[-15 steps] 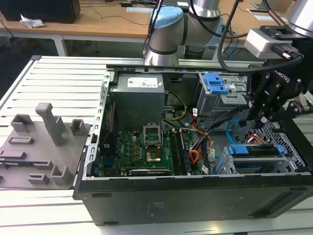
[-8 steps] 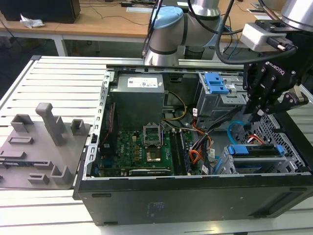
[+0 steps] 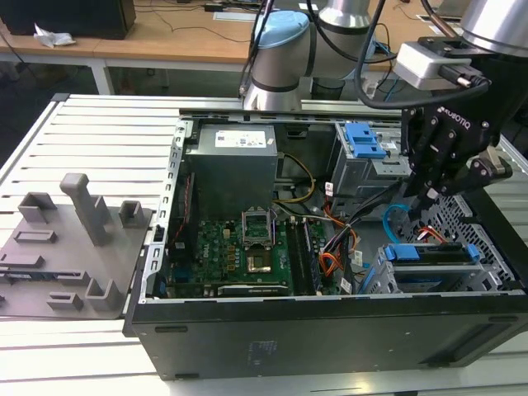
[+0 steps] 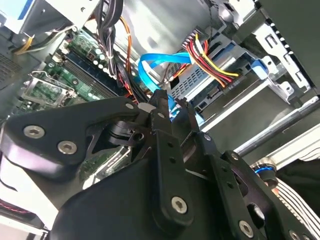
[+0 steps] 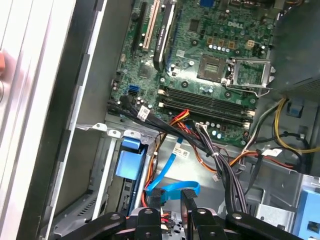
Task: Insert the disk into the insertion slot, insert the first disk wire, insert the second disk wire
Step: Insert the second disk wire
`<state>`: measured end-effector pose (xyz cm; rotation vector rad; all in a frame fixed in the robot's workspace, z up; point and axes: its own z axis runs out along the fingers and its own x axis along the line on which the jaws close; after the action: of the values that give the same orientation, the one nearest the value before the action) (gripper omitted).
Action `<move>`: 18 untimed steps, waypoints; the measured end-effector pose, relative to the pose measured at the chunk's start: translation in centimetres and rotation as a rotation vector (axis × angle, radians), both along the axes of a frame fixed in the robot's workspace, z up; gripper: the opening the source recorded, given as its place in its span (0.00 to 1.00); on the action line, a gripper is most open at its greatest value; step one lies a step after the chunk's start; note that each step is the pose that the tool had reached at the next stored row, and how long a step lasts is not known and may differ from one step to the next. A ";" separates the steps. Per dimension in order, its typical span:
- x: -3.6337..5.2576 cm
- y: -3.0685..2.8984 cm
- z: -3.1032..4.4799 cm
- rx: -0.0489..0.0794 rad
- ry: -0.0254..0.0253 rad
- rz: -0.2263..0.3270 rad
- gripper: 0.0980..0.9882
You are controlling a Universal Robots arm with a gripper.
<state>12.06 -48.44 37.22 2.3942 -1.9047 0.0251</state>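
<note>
Hold: the gripper (image 3: 427,196) is open near the second disk wire (image 4: 160,61), probably to steer its plug toward the drive.
Drive: the disk (image 3: 433,254) sits seated in the insertion slot (image 3: 487,235), at the computer case's (image 3: 330,330) end on the exterior view's right.

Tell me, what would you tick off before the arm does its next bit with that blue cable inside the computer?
1. Disk lying in the insertion slot: ok.
2. First disk wire, the orange, red and black bundle, reaching a dark plug at the disk's end: ok, it looks seated.
3. Gripper with jaws open near the second disk wire: ok.
4. Second disk wire plugged into the disk: not ok, its end is up at the gripper.
5. Which way its plug faces: cannot tell, the jaws hide it.
6. Gripper standing above the insertion slot, in the exterior view: ok.
</note>
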 end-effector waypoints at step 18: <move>-0.36 -0.54 -0.85 -0.004 0.0002 0.015 0.23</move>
<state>11.70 -48.99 36.37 2.4063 -1.8845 0.0295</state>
